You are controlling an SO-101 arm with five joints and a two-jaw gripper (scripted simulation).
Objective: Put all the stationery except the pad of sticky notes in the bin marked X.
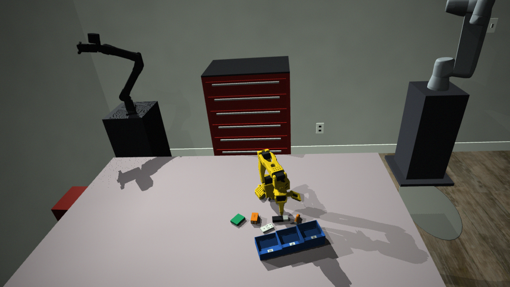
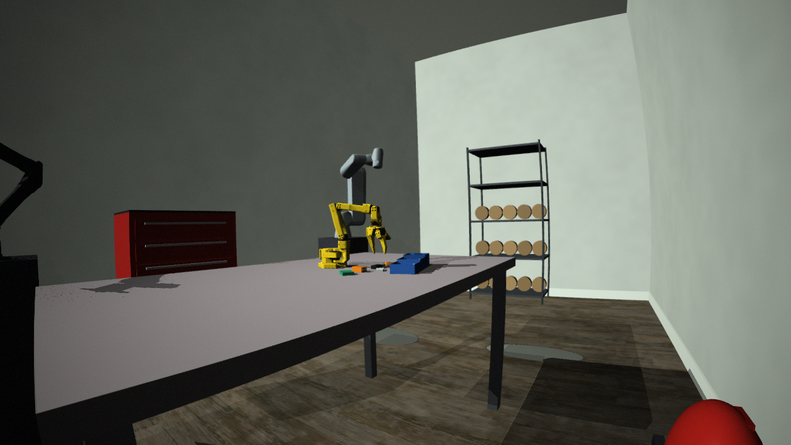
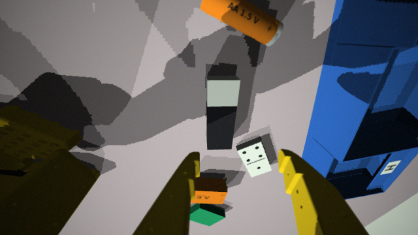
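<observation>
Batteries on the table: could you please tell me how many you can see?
2. The cylindrical AA battery lies beside the blue bins; the boxy orange battery lies near the green pad. None seems hidden.

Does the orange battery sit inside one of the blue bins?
No, the orange battery lies on the table beside the blue bins, not inside any of them.
</observation>
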